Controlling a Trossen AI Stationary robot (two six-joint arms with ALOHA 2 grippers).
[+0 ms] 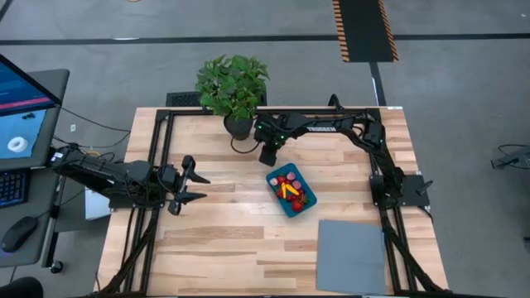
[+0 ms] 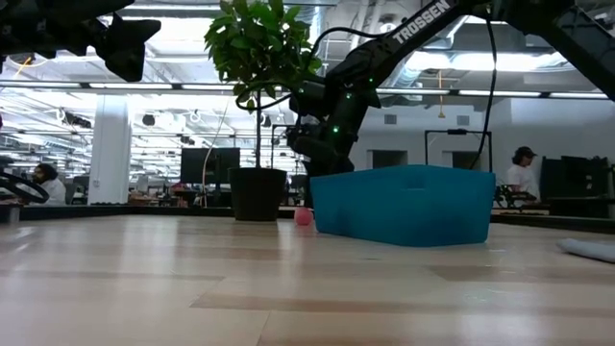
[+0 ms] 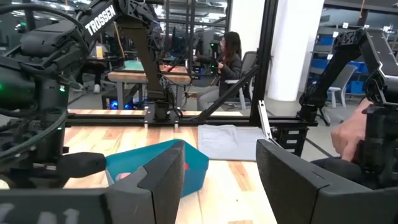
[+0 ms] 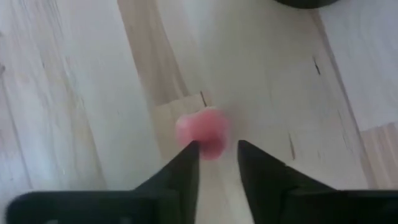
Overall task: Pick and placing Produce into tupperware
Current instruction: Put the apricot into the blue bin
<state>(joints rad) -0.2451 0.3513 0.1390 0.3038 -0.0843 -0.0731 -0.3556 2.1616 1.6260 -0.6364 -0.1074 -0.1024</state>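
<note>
The wooden worktop [image 1: 248,240] carries everything, framed by dark rails along its left, right and far edges. A flat grey mat [image 1: 351,255] lies at its near right corner. A potted plant [image 1: 234,89] stands at the middle of the far edge.

The tupperware [image 1: 291,190], a teal-blue tub, sits near the middle of the worktop, turned at an angle to the edges, between the plant and the mat. Inside it lies produce [image 1: 290,189]: small red and yellow-orange pieces bunched together.

The right arm reaches from the right edge along the far side, and its right tool [image 1: 268,155] points down at the worktop between the plant pot and the tub's far corner. One pink piece [image 4: 202,132] lies on the wood there, outside the tub, just beside it. The tool's fingertips [image 4: 186,158] are still above this piece, partly drawn in.

The left tool [image 1: 195,188] hangs above the worktop's left part, well apart from the tub, fingers spread with nothing between them.
</note>
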